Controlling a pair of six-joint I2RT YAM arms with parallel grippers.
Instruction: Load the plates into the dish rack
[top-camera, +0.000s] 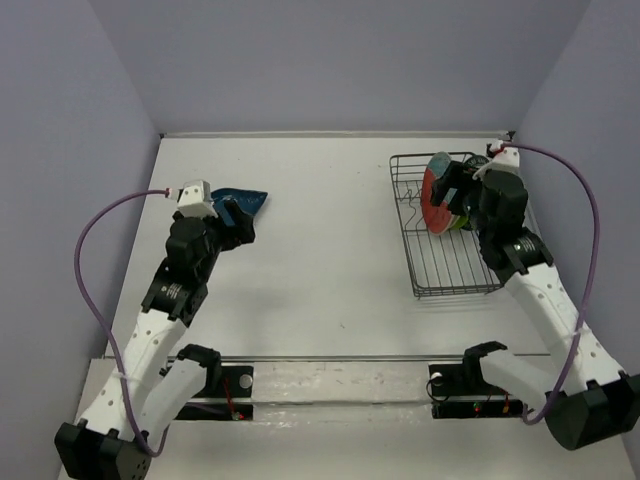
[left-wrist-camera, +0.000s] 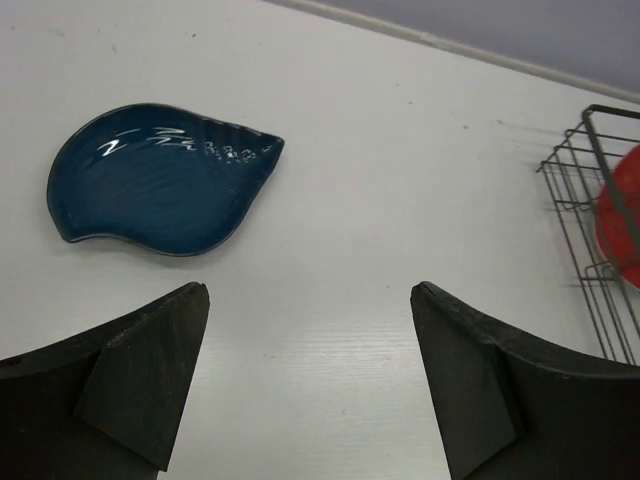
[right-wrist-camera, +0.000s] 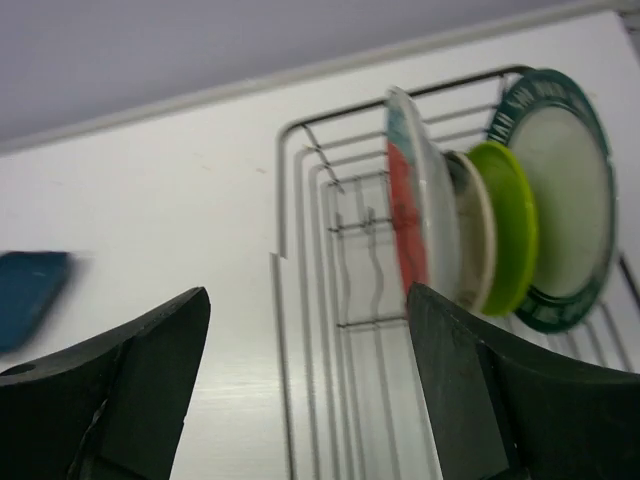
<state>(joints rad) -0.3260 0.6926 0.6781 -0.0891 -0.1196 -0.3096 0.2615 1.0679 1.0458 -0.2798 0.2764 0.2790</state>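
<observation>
Standing on edge side by side in the dish rack (top-camera: 416, 255), four plates (right-wrist-camera: 510, 230) take little room and stay up; the right end effector (right-wrist-camera: 308, 310) hangs open and empty beside them. The blue leaf plate (left-wrist-camera: 160, 180) lies flat on the bench (left-wrist-camera: 380, 150), well apart from the rack, with bare room around its thin edge and the left end effector (left-wrist-camera: 308, 320) open nearby.

You see bright, even light on the white counter (top-camera: 320, 250), with faint soft shadows beside the left arm (top-camera: 175, 285). Glare streaks the teal plate (left-wrist-camera: 150, 180); your right wrist view is blurred.
</observation>
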